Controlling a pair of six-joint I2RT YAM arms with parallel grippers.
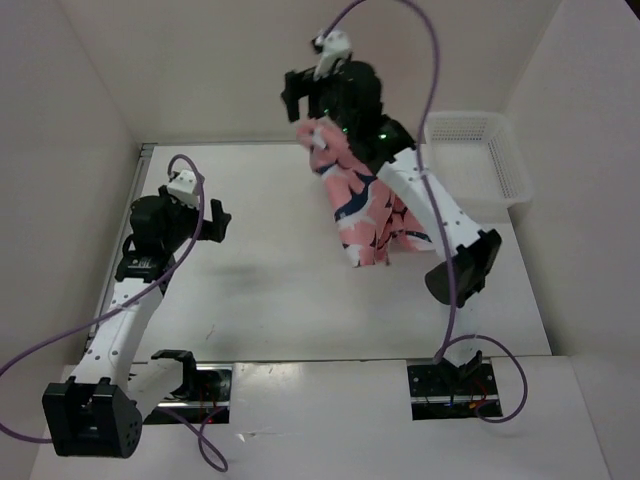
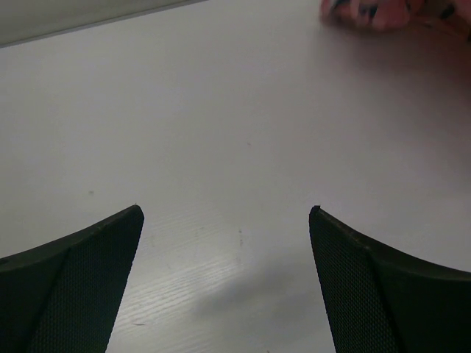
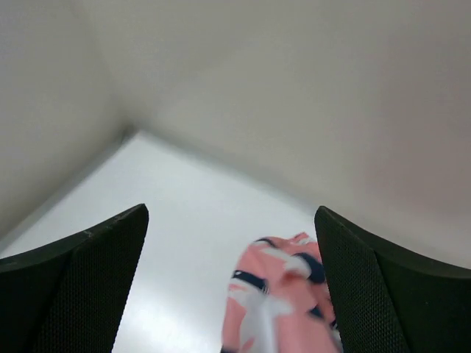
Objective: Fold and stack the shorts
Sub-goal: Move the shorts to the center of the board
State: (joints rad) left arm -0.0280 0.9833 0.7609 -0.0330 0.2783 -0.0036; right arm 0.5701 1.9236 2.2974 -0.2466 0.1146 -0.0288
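The salmon-pink shorts [image 1: 350,195] with navy-and-white shapes hang in a long bunch from just below my raised right gripper [image 1: 293,100] down to the table's far middle. In the right wrist view the gripper [image 3: 232,209] has its jaws wide apart, and the blurred shorts [image 3: 280,301] show low between them, touching neither finger. My left gripper [image 1: 215,222] is open and empty over the left side of the table. In the left wrist view it [image 2: 227,209] is held well above bare tabletop, with an edge of the shorts [image 2: 368,11] at the top right.
A white plastic mesh basket [image 1: 480,155] stands at the far right corner. White walls close in the table on the left, back and right. The right arm's forearm crosses in front of the hanging shorts.
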